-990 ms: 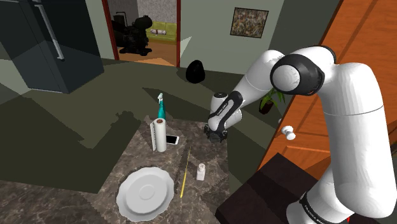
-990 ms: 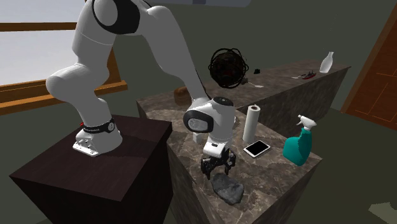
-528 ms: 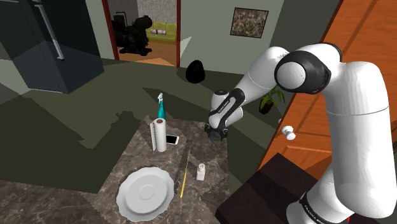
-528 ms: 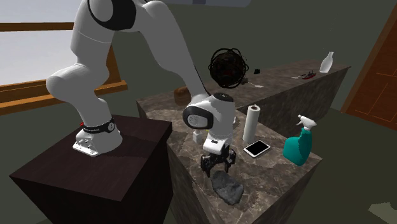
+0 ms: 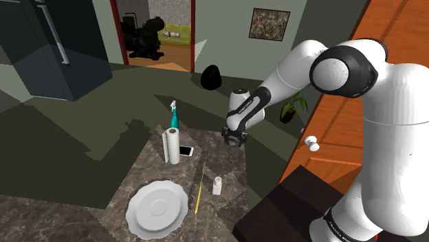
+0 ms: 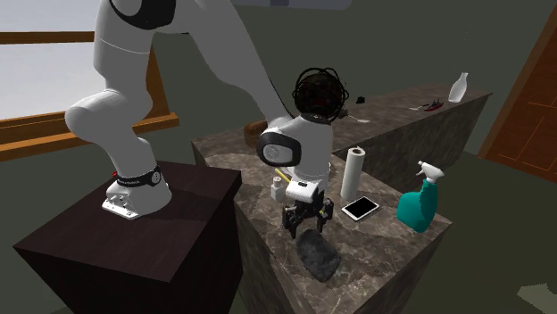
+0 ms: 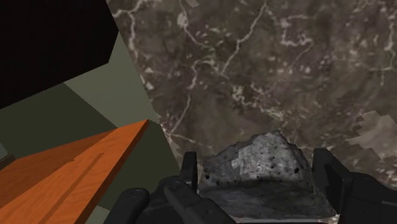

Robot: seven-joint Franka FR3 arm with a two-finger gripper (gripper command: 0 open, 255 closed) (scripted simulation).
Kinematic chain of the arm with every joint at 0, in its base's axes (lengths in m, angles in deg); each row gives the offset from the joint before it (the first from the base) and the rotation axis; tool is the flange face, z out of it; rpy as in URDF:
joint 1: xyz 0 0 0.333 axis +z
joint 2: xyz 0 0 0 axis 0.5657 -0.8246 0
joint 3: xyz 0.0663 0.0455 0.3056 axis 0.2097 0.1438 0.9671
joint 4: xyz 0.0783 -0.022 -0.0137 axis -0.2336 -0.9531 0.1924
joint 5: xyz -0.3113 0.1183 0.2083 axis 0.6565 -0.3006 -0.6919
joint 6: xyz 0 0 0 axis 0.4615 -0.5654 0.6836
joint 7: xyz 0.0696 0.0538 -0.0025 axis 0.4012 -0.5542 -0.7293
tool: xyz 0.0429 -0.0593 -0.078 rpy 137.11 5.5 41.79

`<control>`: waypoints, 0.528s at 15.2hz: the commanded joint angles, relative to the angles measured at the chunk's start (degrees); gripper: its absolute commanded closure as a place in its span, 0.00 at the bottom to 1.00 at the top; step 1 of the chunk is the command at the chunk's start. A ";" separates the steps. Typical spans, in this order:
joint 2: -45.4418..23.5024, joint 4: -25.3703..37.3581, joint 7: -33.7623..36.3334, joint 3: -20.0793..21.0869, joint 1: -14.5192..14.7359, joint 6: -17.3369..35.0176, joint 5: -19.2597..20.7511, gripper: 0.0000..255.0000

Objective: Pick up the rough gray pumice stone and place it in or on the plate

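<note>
The rough gray pumice stone (image 7: 257, 168) sits between my two black fingers, which press on its sides; the gripper (image 7: 258, 160) is shut on it. In the second exterior view the stone (image 6: 318, 255) hangs tilted under the gripper (image 6: 308, 223), just above the marble counter (image 6: 375, 250) near its front corner. In the shoulder view the gripper (image 5: 232, 142) hovers over the counter's far right part. The white plate (image 5: 157, 206) lies at the near left of the counter, well away from the gripper.
A paper towel roll (image 5: 170, 146), a teal spray bottle (image 5: 174, 117) and a phone (image 5: 185, 150) stand left of the gripper. A yellow stick (image 5: 200, 182) and a small white shaker (image 5: 217, 185) lie between gripper and plate. An orange door (image 5: 357, 103) is on the right.
The gripper has risen a little and the stone has come up with it, tilting off the counter. The arm's elbow has shifted to the shoulder view's right.
</note>
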 commanded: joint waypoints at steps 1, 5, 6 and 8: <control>1.29 -0.27 0.08 -0.25 0.19 -1.01 0.28 1.00; 4.03 -0.55 0.32 -0.77 0.60 -3.45 0.91 1.00; 4.06 -0.56 0.32 -0.77 0.61 -3.47 0.92 1.00; 4.84 -1.56 3.38 -0.48 2.97 -3.45 1.50 1.00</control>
